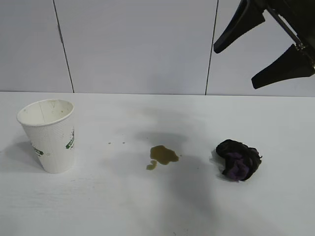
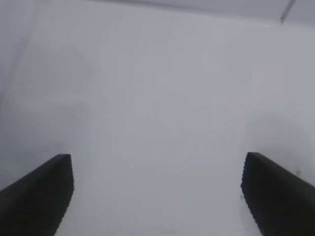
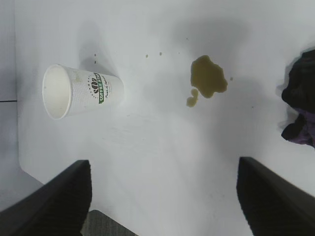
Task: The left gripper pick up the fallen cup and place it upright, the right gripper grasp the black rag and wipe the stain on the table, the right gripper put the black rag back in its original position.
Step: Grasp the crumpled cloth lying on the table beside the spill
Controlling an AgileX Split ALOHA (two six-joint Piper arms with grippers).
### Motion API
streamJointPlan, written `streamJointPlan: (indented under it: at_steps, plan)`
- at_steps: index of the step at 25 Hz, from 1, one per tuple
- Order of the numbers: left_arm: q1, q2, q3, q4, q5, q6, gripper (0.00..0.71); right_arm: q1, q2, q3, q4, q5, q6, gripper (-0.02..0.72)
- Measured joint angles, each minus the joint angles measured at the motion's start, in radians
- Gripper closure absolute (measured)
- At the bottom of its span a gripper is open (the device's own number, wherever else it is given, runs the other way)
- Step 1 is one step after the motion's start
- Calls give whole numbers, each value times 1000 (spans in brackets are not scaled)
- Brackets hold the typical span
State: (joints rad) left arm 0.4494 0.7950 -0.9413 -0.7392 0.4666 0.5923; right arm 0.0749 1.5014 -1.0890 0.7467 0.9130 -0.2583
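The cup (image 1: 49,135) stands upright on the table (image 1: 147,206), mouth up and empty inside, with its green and black logo facing partly toward the stain (image 1: 162,156). Taking the stain as the reference mark: the cup sits well apart from it on the exterior view's left, and the black rag (image 1: 238,160) lies near it on the opposite side, clear of the puddle's edge. The stain is a brown-olive pool with a smaller blob just beside it on the near side; a few tiny specks lie between it and the cup. The rag is bunched, black with purple patches showing, and rests flat on the table with nothing touching it.

The right gripper (image 1: 263,49) hangs high above the table, up and over the rag's side of the stain, in front of the back wall. Its two fingers (image 1: 236,29) are spread wide and hold nothing. From the right wrist view the same parted fingers (image 3: 59,204) frame the cup (image 3: 81,91), the stain (image 3: 207,78) and an edge of the rag (image 3: 301,98), all lying well below them.

The left gripper (image 2: 157,196) does not appear in the exterior view. Its own wrist view shows both fingers (image 2: 42,194) set far apart, empty, against a plain pale surface. No task item is visible between them.
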Motion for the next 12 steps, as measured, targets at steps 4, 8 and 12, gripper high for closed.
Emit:
streamJointPlan:
  at_steps: [4,8,12]
  plan:
    - [0,-198,-77,-20,179,-1,47,0,0,0,-23,0,0,146]
    - [-25,-355,-126,-68,309,-2,47,0,0,0,-47,0,0,146]
    - [-102,-509,-134,-18,460,-3,47,0,0,0,-55,0,-2,146]
